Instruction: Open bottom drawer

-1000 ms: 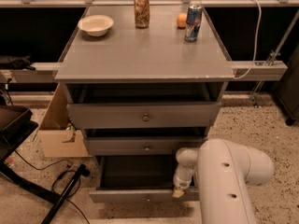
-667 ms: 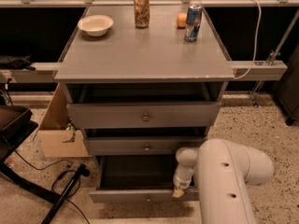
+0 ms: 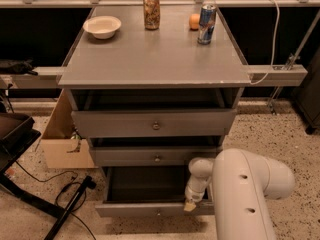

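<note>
We see the bottom drawer (image 3: 145,210) at the foot of the grey desk (image 3: 155,59), lowest of 3. It stands well out from the carcass, its dark inside showing from above. Its slim front faces us near the floor.

The tool (image 3: 190,204) sits at the top edge of that front, right of centre, at the end of the white arm (image 3: 250,184), which comes in from the lower right. Its tan tip is at the front's rim or close by it; we can't tell exactly where. We can't tell whether the tool is apart, together or clamped on anything.

Above, the mid drawer (image 3: 130,156) & top drawer (image 3: 125,125) each stick out a bit, w/ a small round knob at centre.

On the desk top:
- White bowl (image 3: 102,26) at back left.
- Brown can (image 3: 151,5) upright at back centre.
- Blue can (image 3: 206,23) upright at back right, w/ an orange (image 3: 193,21) just beside it on its left.

A cardboard box (image 3: 62,151) stands on the floor left of the desk, black cables near it.
</note>
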Available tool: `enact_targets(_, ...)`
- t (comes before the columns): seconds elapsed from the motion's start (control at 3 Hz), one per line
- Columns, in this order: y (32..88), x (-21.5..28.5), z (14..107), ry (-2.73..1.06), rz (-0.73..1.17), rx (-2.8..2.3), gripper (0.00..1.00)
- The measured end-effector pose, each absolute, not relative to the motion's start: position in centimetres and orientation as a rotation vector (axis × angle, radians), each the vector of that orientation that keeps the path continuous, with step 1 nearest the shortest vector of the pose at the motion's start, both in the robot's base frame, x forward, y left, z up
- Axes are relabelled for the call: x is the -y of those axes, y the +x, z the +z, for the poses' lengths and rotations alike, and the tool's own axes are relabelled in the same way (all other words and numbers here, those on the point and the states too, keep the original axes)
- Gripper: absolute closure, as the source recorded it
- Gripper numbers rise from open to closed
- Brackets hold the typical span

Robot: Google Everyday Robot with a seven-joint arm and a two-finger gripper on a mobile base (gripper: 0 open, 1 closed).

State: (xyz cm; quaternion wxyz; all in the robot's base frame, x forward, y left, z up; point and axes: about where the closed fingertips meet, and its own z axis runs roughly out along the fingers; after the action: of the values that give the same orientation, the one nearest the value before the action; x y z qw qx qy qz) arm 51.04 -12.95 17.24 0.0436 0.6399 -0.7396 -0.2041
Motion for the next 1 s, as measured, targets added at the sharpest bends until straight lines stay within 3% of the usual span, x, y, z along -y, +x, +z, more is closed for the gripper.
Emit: enact_targets(1.0, 51.03, 12.95, 17.23, 1.956, -0.624, 2.261, 0.15)
